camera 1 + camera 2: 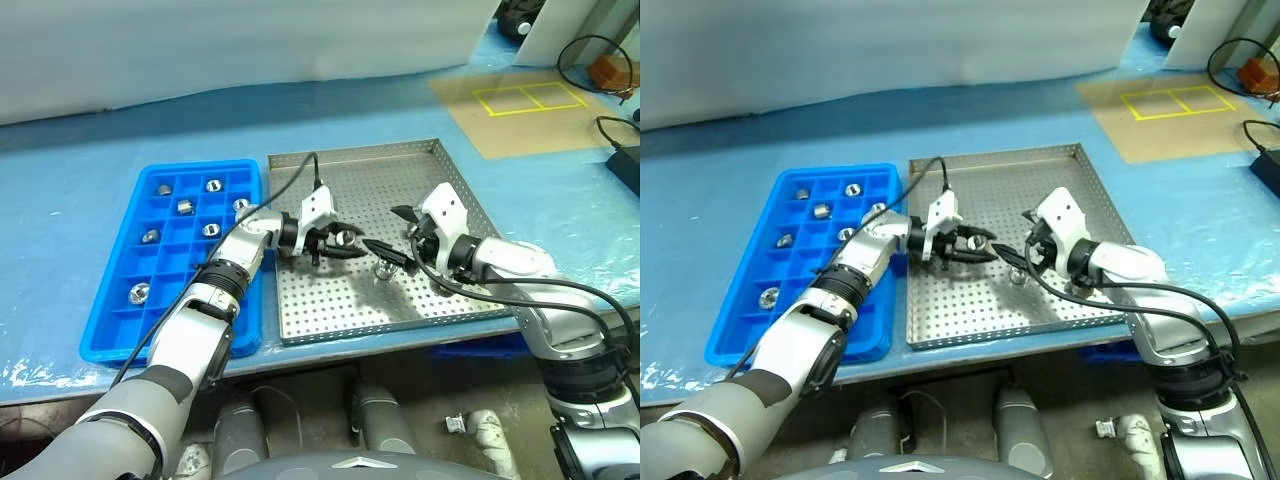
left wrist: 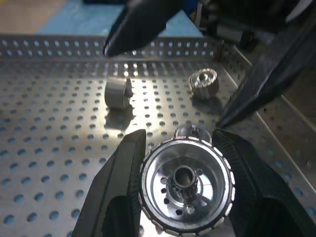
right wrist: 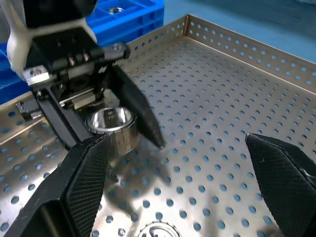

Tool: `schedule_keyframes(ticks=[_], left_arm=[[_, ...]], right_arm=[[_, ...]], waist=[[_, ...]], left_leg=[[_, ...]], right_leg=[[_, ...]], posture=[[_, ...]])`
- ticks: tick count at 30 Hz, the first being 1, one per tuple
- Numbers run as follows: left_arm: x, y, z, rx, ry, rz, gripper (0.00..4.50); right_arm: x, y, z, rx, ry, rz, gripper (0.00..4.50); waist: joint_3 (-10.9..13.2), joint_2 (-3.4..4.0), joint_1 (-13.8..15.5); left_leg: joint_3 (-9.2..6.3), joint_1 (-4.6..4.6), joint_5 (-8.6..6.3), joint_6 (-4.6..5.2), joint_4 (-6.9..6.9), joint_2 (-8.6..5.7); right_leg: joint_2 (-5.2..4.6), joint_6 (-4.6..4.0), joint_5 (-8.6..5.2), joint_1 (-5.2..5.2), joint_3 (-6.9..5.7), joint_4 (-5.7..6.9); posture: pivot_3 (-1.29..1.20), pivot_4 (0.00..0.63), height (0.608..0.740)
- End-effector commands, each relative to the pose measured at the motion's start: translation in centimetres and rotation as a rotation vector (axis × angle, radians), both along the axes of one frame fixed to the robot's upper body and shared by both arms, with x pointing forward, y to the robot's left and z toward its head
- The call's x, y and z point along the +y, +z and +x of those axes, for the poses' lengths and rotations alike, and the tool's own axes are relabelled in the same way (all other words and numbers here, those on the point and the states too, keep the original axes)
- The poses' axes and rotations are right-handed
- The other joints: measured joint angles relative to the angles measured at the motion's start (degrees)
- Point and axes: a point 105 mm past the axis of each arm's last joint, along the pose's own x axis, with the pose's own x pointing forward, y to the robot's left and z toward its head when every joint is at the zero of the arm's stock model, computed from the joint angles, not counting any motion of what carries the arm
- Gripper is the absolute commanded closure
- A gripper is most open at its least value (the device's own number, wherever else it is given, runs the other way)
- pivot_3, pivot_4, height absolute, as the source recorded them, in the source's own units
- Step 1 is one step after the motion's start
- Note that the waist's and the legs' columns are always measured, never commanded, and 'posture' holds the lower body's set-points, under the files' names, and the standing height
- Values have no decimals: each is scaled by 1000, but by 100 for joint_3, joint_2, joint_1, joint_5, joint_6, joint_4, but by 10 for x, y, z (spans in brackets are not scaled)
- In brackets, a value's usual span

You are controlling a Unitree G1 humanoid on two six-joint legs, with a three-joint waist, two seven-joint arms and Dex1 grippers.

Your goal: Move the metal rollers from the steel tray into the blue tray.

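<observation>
Roller clamped in left tool, two rollers behind, right tool spread

light: bright, even | shadows: soft | glare: steel tray

Shiny roller clamped above steel tray; seven in blue tray.

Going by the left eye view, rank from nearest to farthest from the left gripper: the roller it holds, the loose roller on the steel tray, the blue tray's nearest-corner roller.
1. Held roller, between the left gripper fingers.
2. Loose roller, just right, on the steel tray.
3. Corner roller, far left, in the blue tray.
</observation>
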Motion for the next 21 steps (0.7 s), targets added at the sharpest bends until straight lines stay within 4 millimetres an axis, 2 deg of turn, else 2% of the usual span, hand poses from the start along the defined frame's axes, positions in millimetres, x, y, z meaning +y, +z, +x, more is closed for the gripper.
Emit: schedule_keyframes(ticks=[1, 9, 14, 21], left_arm=[[7, 29, -4, -50, -15, -65, 2718], [77, 37, -15, -84, 157, 10, 2718], [129, 24, -33, -65, 344, 70, 2718], [172, 16, -51, -78, 574, 89, 2718]], right_arm=[[12, 8, 3, -36, 60, 6, 0], [48, 16, 19, -54, 230, 41, 0], [82, 19, 27, -60, 381, 53, 0], [113, 23, 33, -72, 531, 57, 0]], waist=[[0, 0, 23], [5, 2, 227], [7, 3, 454], [12, 1, 862]], left_leg=[[0, -3, 0, -1, -3, 1], [-1, -12, 10, -20, -18, 20], [-1, -17, 12, -25, -23, 22], [-16, -34, 21, -42, -35, 25]], right_leg=[[0, 0, 0, -3, -3, 0], [15, -3, 2, -33, -7, 15], [14, -4, 2, -42, -10, 16], [8, -4, 1, -53, -41, 23]], posture=[[-396, 150, 740], [-169, 150, 740], [7, 150, 740], [167, 150, 740]])
